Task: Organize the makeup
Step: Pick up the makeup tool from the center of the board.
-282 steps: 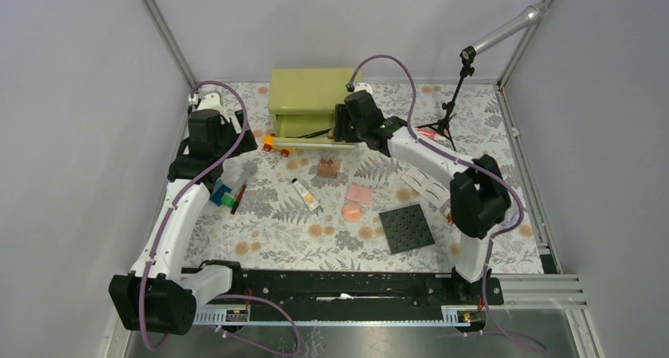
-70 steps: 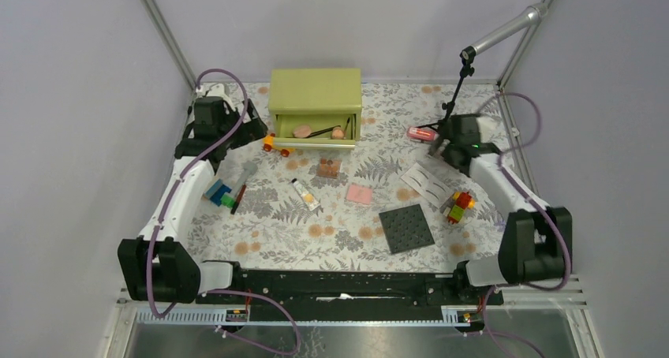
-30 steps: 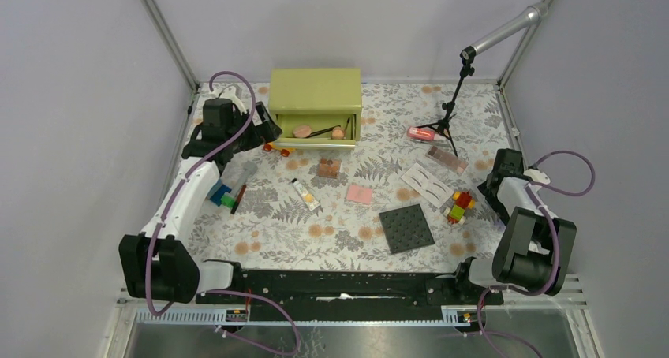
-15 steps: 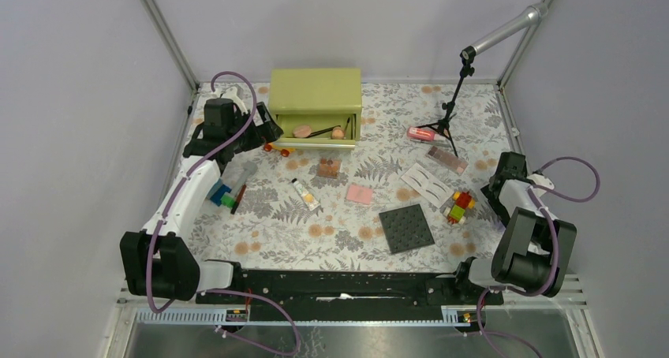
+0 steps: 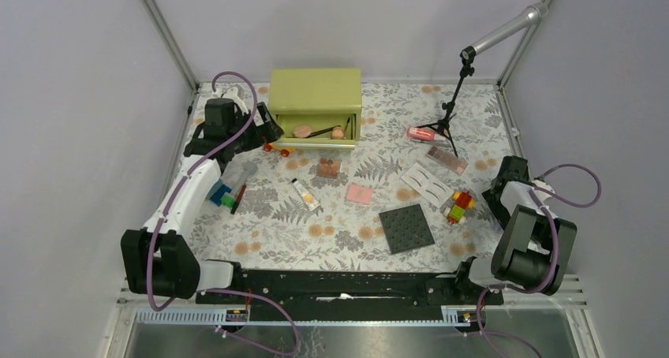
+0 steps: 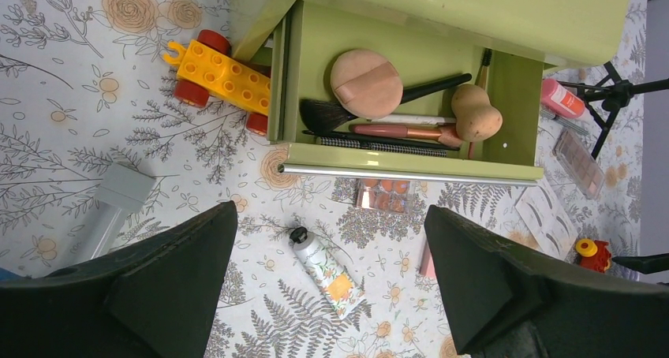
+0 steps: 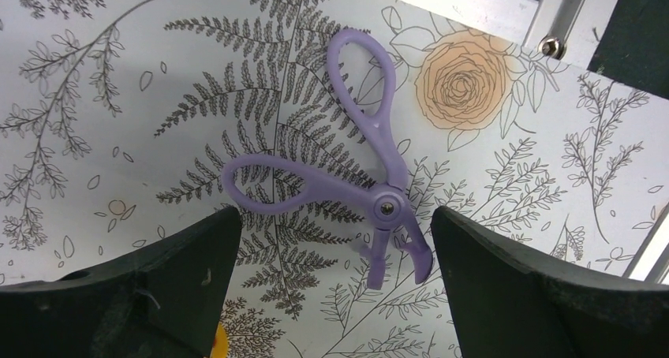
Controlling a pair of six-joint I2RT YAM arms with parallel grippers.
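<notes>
The green box's drawer (image 6: 398, 157) stands open and holds a round peach puff (image 6: 367, 82), an egg-shaped sponge (image 6: 476, 115), a black brush (image 6: 327, 115) and thin pencils (image 6: 394, 131). My left gripper (image 6: 330, 236) hovers open, by the drawer's left front corner and behind the cream tube with black cap (image 6: 327, 267). On the mat lie the pink compact (image 5: 360, 194), an eyeshadow palette (image 5: 328, 169) and the pink-red tube (image 5: 421, 134). My right gripper (image 7: 335, 224) is open at the right edge, over a purple eyelash curler (image 7: 371, 184).
An orange toy car (image 6: 221, 78) sits left of the drawer. The dark studded plate (image 5: 406, 228), coloured bricks (image 5: 457, 206), more bricks (image 5: 222, 194), a stencil card (image 5: 427, 183) and a tripod (image 5: 444, 125) are on the mat. A metal rail (image 7: 489, 7) lies close beyond the curler.
The right arm has swung from the back of the mat to its right edge and has settled slightly nearer over the last second. The left arm has hardly moved. Both grippers are now open.
</notes>
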